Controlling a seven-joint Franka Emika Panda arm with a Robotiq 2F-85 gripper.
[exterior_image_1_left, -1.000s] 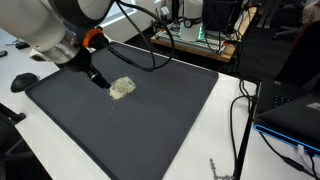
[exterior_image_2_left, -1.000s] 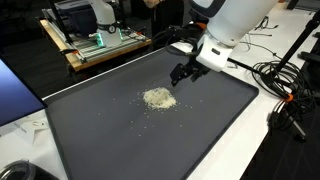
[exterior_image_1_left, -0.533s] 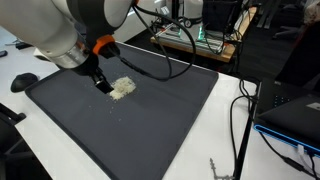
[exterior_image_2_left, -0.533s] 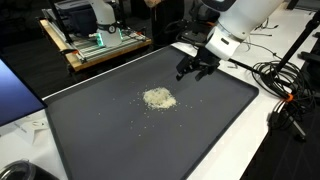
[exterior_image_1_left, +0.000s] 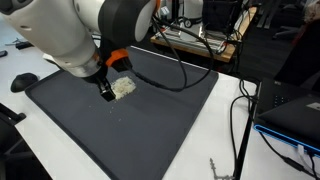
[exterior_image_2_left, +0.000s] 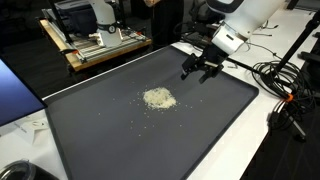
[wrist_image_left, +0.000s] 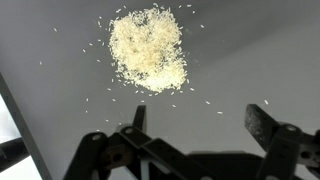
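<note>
Wrist view: hand (wrist_image_left: 197, 122) along lower edge of frame, fingers spread wide, holding nothing; heap of rice grains (wrist_image_left: 148, 50) at upper centre, apart from the fingers, loose grains scattered about it; dark surface (wrist_image_left: 250, 60) beneath both. Exterior view: hand (exterior_image_2_left: 200, 68) at upper right of the heap of rice grains (exterior_image_2_left: 158, 98), well apart, near the surface's far edge

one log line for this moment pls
jaws: open, empty | position: above dark mat, off to one side of grain pile | pile: heaped mid-mat, stray grains around it | contact: none seen
</note>
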